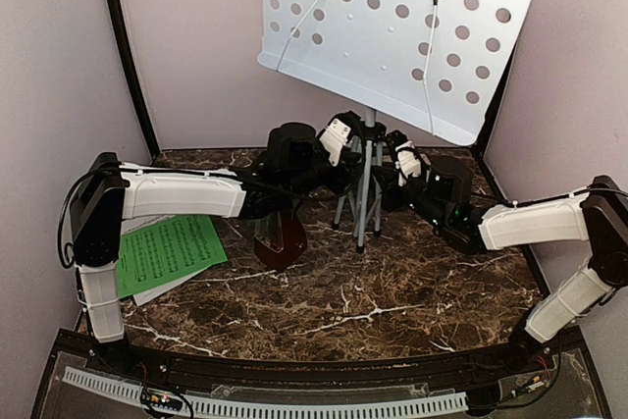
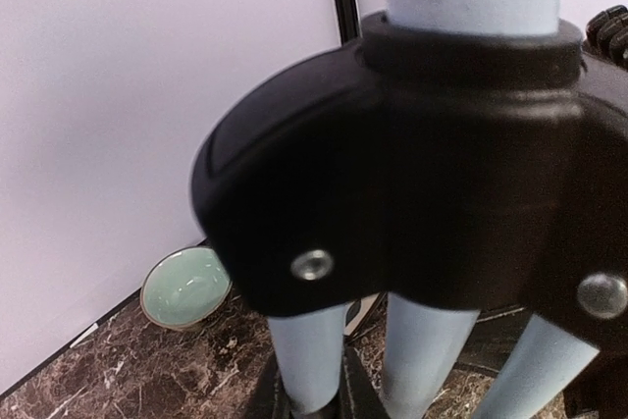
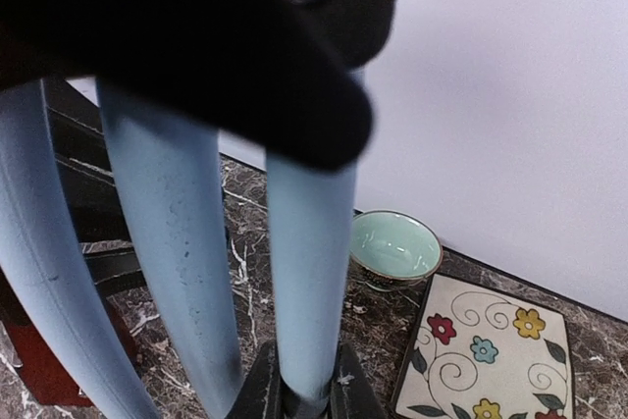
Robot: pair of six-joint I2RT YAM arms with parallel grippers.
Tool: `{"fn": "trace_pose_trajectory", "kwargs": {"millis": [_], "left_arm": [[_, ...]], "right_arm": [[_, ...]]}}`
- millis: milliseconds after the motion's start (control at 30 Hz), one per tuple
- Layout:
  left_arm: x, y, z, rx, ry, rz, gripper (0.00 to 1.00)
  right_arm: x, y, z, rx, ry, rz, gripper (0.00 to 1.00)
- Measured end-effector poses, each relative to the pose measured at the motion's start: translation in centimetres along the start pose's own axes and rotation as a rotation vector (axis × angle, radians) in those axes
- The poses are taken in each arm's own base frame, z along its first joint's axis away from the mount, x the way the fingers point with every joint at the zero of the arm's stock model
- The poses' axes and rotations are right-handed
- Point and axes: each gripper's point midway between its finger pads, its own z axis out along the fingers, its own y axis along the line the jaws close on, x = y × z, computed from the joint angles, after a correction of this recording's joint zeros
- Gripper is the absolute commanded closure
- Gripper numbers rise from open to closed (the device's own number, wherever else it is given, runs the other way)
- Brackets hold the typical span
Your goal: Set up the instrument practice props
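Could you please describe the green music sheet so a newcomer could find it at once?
Start from the big white hole-punched music-stand desk at the back, then drop to the dark marble table and look to its left side, under the left arm. The green music sheet lies flat there, over a white sheet; it is the only bright green thing.

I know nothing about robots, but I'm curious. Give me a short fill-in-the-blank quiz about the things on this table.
1. The music stand has a white desk dotted with round ____.
2. It stands on ____ pale legs.
3. The uppermost music sheet, left of the metronome, is coloured ____.
4. Beside the pale-green bowl lies a tile painted with ____.

Missing words: holes; three; green; flowers.
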Motion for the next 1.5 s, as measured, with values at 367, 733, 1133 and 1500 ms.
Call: {"fn": "trace_pose_trajectory", "kwargs": {"millis": [367,733,1133,1500], "left_arm": [[0.5,1.6,-0.2,0.049,0.019,0.031,1.0],[0.4,2.0,-0.1,0.089,0.08,0.044,1.0],[0.8,2.4,-0.4,0.116,0.139,0.04,1.0],[0.7,3.8,-0.6,0.03,0.077,0.124,1.0]], "right_arm": [[-0.3,-0.1,0.8,-0.079,0.042,-0.063,1.0],[-0.3,-0.3,1.2,-0.16,0.097,-0.06,1.0],[-0.1,0.1,1.3,-0.196,0.14,-0.041,1.0],[-0.5,-0.3,2.5,-0.179,0.074,-0.147,1.0]]}}
